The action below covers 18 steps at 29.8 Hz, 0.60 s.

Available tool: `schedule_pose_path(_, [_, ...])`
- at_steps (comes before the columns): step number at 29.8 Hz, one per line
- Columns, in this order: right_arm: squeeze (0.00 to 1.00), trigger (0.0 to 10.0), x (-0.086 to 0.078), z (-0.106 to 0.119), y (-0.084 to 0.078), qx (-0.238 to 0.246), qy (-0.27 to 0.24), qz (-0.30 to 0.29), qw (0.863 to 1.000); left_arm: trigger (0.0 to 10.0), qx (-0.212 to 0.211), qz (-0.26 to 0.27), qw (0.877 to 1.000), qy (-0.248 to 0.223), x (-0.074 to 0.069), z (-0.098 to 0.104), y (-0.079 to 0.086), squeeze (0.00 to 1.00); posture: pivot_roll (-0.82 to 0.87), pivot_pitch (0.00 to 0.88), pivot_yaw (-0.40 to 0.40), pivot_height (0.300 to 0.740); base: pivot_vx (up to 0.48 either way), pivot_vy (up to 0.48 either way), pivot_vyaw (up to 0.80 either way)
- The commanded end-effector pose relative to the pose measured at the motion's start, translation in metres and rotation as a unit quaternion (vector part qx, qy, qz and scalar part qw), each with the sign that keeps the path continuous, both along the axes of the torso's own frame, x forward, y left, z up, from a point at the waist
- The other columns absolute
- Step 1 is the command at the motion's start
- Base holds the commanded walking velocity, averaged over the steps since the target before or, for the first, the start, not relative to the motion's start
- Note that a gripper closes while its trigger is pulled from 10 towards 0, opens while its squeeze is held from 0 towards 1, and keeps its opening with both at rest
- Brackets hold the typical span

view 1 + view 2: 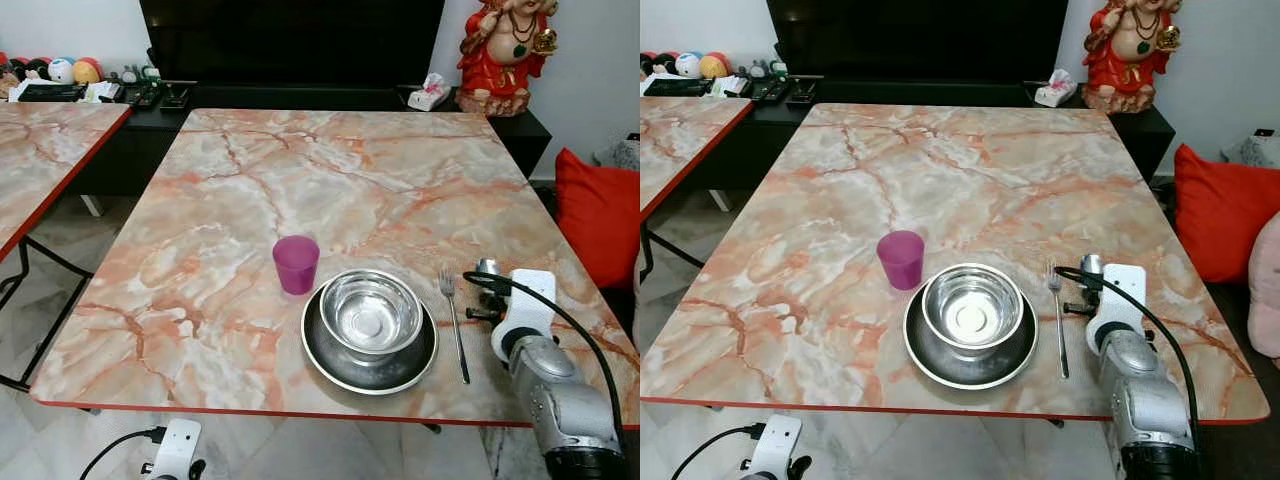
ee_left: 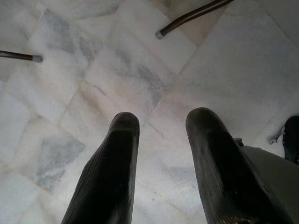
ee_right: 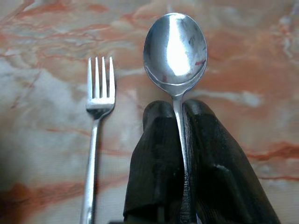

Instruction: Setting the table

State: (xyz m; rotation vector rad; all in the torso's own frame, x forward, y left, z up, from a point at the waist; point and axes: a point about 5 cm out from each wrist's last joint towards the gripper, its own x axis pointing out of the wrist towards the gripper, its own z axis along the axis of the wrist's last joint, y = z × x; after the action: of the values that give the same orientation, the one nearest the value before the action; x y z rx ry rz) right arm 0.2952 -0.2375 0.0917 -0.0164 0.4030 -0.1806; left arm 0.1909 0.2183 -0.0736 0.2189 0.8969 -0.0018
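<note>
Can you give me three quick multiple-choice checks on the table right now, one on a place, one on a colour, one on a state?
1. Where does the fork lie?
A. On the table, on the robot's right of the plate
B. Inside the bowl
C. On the robot's left of the cup

2. What colour is the cup?
A. Green
B. Purple
C. White

3. What is the right gripper doing?
A. Open above the bowl
B. Shut on the fork
C. Shut on the spoon

Answers:
1 A, the fork lies flat on the marble top beside the plate that holds the bowl.
2 B, the cup is plainly purple.
3 C, the right wrist view shows both black fingers clamped on the spoon's handle, over the table beside the fork.
</note>
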Motion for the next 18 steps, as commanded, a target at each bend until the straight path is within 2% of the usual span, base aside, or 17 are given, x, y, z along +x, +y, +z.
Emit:
schedule_pose_path(1, [0.00,10.0,-0.002,-0.003,-0.002,0.000,-0.001,-0.001,1.000,10.0,-0.001,0.003,1.000,0.012,-0.006,-0.003,0.000,0.00,0.08,0.029,-0.025,0.740,0.000,0.000,0.00])
schedule_pose_path(9, [0.00,10.0,-0.004,-0.020,-0.002,0.009,0.002,-0.003,1.000,10.0,0.000,0.005,1.000,0.014,-0.007,-0.004,0.000,0.00,0.09,0.037,-0.020,0.740,0.000,0.000,0.00])
schedule_pose_path(18, [0.00,10.0,-0.001,-0.023,-0.004,0.002,-0.001,0.001,1.000,10.0,0.002,0.007,1.000,0.015,-0.007,-0.003,0.003,0.00,0.09,0.043,-0.016,0.740,0.000,0.000,0.00])
